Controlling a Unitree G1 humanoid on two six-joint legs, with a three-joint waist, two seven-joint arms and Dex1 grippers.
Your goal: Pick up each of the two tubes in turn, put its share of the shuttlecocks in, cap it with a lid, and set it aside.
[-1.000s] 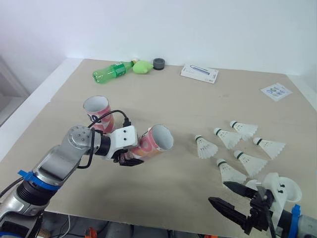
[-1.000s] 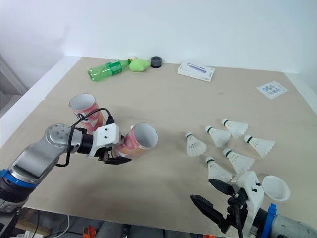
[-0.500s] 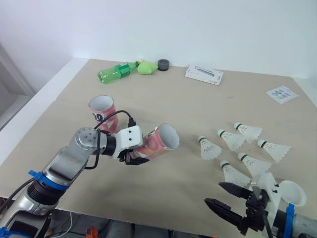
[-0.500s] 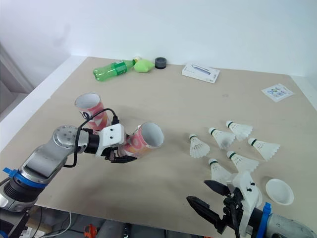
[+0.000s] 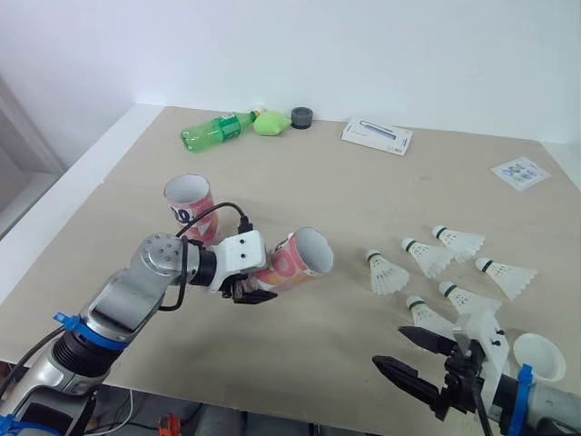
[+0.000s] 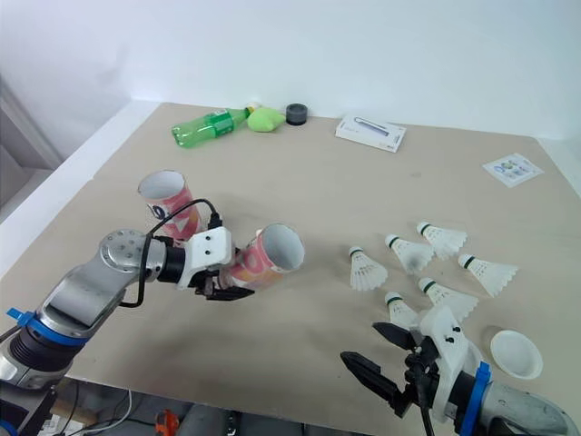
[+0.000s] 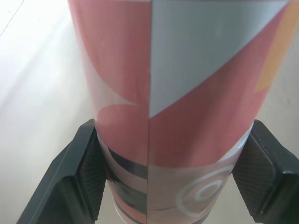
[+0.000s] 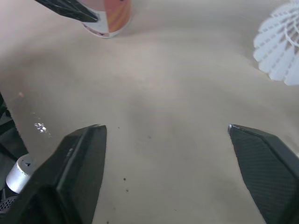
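Spanning a white-walled room, tan desk (image 5: 345,191), left hand (image 5: 250,291) clamped on tilted pink tube (image 5: 290,265), second tube (image 5: 191,207) upright beside it, shuttlecocks (image 5: 388,272) and right hand (image 5: 388,348), spread open, beyond its mouth, green bottle (image 5: 211,134) far behind.

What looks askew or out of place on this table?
The pink patterned tube in the left gripper is tipped steeply, mouth toward the white shuttlecocks. The green plastic bottle lies on its side at the table's far edge.

Upright tube (image 5: 188,202) behind tilted tube (image 5: 292,265), shuttlecocks (image 5: 432,261) right, lid (image 5: 538,355) rightmost
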